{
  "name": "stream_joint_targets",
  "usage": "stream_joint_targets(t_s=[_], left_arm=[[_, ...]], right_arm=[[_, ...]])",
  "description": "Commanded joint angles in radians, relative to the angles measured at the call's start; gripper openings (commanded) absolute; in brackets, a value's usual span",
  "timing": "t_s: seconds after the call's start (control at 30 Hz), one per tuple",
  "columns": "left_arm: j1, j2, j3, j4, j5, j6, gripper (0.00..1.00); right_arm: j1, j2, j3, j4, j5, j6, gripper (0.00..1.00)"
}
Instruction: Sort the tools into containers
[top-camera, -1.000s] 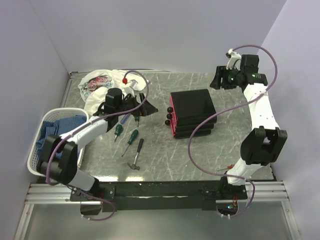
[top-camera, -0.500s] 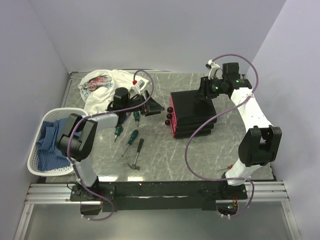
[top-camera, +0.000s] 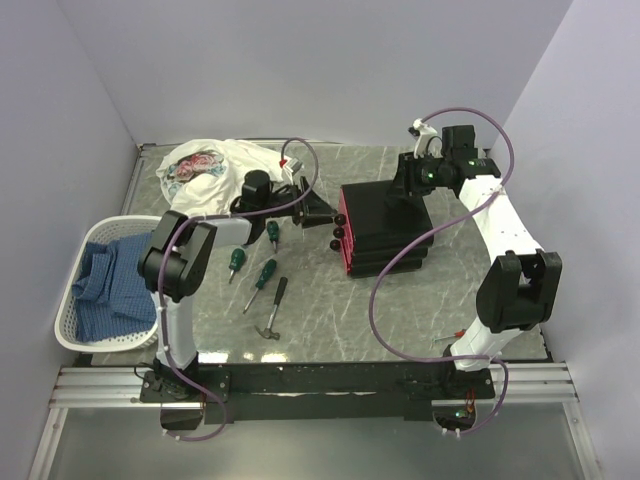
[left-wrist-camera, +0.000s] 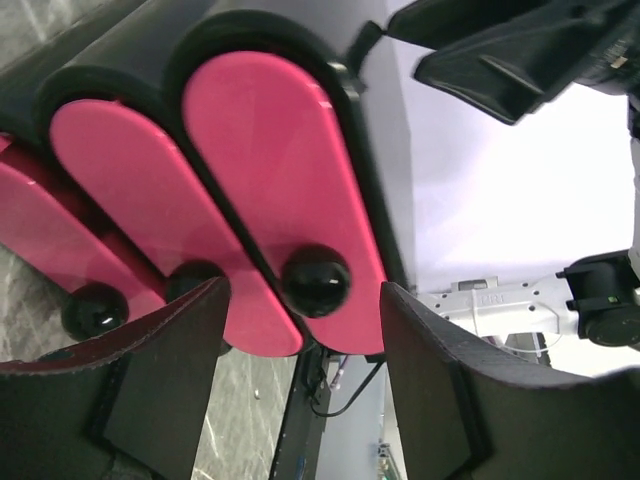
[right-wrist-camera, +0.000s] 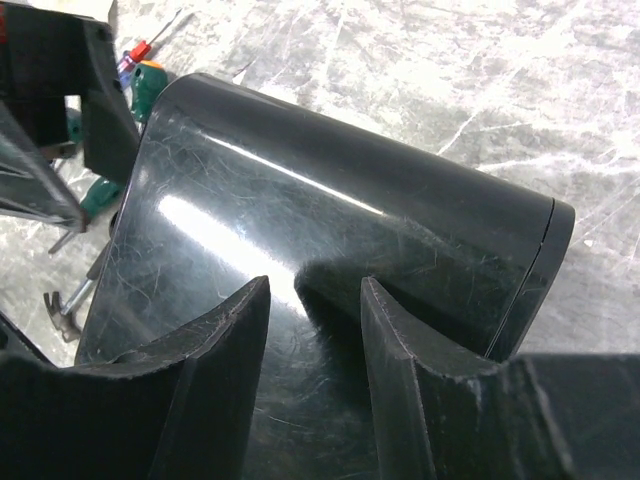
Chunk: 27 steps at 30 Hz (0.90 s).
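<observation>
The black drawer unit (top-camera: 388, 222) stands mid-table, its three pink-red drawer fronts (left-wrist-camera: 285, 160) facing left. My left gripper (top-camera: 320, 213) is open at that face, fingers either side of the top drawer's round knob (left-wrist-camera: 315, 281) without touching it. My right gripper (top-camera: 405, 190) is open, fingertips (right-wrist-camera: 245, 310) down at the unit's glossy top (right-wrist-camera: 300, 200), nothing between them. Three green-handled screwdrivers (top-camera: 265, 272) and a small hammer (top-camera: 274, 312) lie on the marble to the left of the unit. A red-and-blue screwdriver (right-wrist-camera: 140, 55) shows in the right wrist view.
A white lattice basket (top-camera: 68, 330) with blue cloth sits at the left edge. A white patterned cloth (top-camera: 205, 165) lies at the back left. Walls close in on the left, back and right.
My left gripper swung right from above the screwdrivers to the drawer knobs, its jaws narrowing a little. My right arm came down from the back right onto the unit's top.
</observation>
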Motion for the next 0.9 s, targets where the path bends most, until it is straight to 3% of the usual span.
stream_joint_targets(t_s=[0.0,0.23,0.5,0.7,0.8,0.87], left_arm=[[-0.009,0.02,0.048,0.043,0.035,-0.018,0.67],[-0.034,0.029,0.066,0.065,0.061,-0.013,0.61],[-0.052,0.055,0.099,0.062,0.078,-0.013,0.42],[-0.051,0.058,0.106,0.017,0.081,0.01,0.44],[-0.051,0.058,0.106,0.009,0.084,0.014,0.35],[-0.046,0.052,0.106,-0.017,0.087,0.028,0.18]], right_arm=[[0.007,0.014,-0.019,-0.023,0.027,-0.002,0.5],[0.007,0.016,-0.03,-0.017,0.04,-0.002,0.5],[0.008,0.02,-0.033,-0.017,0.058,-0.004,0.5],[0.007,0.02,-0.036,-0.007,0.056,-0.002,0.5],[0.008,0.024,-0.041,-0.004,0.066,0.001,0.5],[0.007,0.025,-0.044,-0.004,0.075,0.002,0.49]])
